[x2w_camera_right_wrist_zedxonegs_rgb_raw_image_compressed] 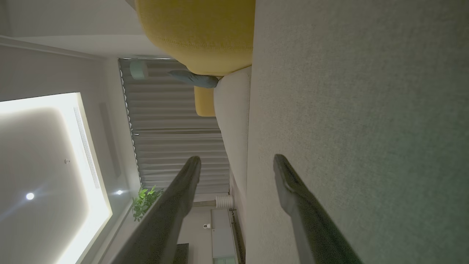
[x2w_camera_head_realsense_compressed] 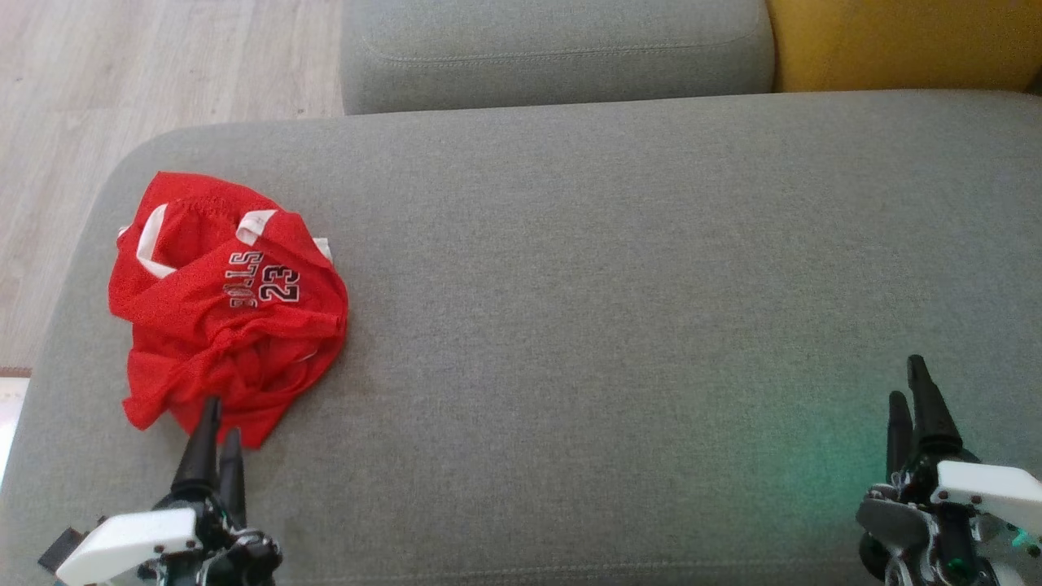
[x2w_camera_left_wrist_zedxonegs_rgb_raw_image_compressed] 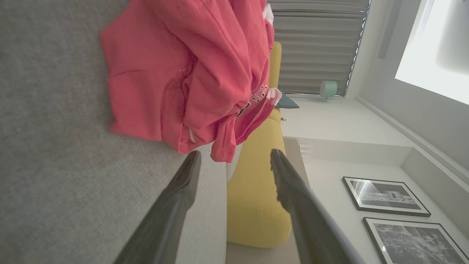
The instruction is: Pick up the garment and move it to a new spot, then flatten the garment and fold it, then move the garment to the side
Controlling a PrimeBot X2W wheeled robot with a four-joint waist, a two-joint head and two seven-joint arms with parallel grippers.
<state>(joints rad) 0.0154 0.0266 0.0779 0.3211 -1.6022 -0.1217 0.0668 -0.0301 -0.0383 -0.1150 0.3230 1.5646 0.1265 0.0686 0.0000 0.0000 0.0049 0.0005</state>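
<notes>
A crumpled red garment (x2w_camera_head_realsense_compressed: 224,305) with white trim and the number 23 lies bunched on the left part of the grey cushion (x2w_camera_head_realsense_compressed: 619,309). My left gripper (x2w_camera_head_realsense_compressed: 221,419) sits at the lower left, open, its fingertips at the garment's near edge with nothing between them. In the left wrist view the garment (x2w_camera_left_wrist_zedxonegs_rgb_raw_image_compressed: 190,73) hangs just ahead of the open left gripper (x2w_camera_left_wrist_zedxonegs_rgb_raw_image_compressed: 234,157). Far from the garment, at the lower right, my right gripper (x2w_camera_head_realsense_compressed: 910,382) is open over bare cushion; the right wrist view shows the right gripper (x2w_camera_right_wrist_zedxonegs_rgb_raw_image_compressed: 236,161) spread and empty.
A second grey cushion (x2w_camera_head_realsense_compressed: 553,49) and a yellow cushion (x2w_camera_head_realsense_compressed: 904,41) stand at the back. Pale wood floor (x2w_camera_head_realsense_compressed: 122,81) lies beyond the cushion's left edge. Bare grey fabric stretches across the middle and right.
</notes>
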